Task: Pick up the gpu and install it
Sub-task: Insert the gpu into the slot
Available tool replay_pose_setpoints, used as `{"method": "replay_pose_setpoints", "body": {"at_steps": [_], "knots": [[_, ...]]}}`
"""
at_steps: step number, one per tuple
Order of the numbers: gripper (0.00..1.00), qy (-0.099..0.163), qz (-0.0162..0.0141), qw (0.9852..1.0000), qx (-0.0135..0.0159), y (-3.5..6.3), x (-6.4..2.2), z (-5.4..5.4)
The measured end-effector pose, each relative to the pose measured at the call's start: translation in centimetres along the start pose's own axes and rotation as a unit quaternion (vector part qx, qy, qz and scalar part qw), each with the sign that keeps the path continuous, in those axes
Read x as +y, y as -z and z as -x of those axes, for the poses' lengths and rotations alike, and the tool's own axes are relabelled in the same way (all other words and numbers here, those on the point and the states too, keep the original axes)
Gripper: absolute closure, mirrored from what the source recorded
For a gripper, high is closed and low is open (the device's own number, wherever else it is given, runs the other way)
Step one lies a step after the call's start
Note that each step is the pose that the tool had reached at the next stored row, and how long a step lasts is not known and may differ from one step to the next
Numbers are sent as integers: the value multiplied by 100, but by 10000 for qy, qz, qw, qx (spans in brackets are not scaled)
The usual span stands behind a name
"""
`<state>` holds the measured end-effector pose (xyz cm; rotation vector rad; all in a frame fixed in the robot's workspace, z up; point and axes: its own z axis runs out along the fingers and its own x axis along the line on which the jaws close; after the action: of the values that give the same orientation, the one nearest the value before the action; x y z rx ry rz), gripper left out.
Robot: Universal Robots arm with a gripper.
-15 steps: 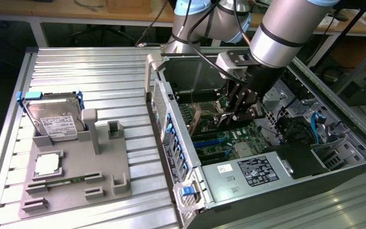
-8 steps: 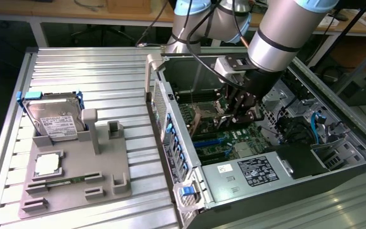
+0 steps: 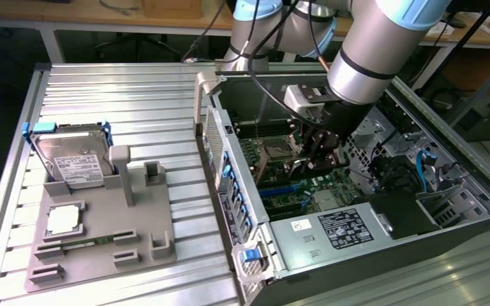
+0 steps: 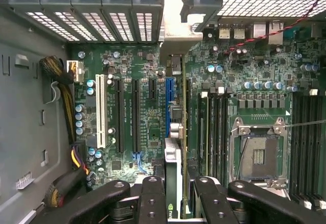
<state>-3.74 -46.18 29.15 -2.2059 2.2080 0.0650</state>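
Inside the open computer case (image 3: 449, 210), my tool (image 4: 173, 186) is clamped on the gpu (image 4: 173, 168), held edge-down over the motherboard (image 4: 142, 107). The card sits above the blue slot (image 4: 168, 104), its silver bracket (image 4: 175, 25) toward the case's rear grille.

A: What carries everything?
B: A ribbed silver metal table (image 3: 100, 89), filling the frame's left and centre.
A: What lies directly on it?
B: 1 grey plastic parts holder (image 3: 100, 245) at lower left, and 1 open black computer case (image 3: 356, 268) at right.
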Motion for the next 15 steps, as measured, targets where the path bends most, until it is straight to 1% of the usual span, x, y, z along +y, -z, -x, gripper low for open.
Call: {"method": "replay_pose_setpoints", "body": {"at_steps": [6, 15], "knots": [[73, 0, 0, 10000, -6, -25, 0, -1], [73, 0, 0, 10000, -7, -26, -1, -1]]}}
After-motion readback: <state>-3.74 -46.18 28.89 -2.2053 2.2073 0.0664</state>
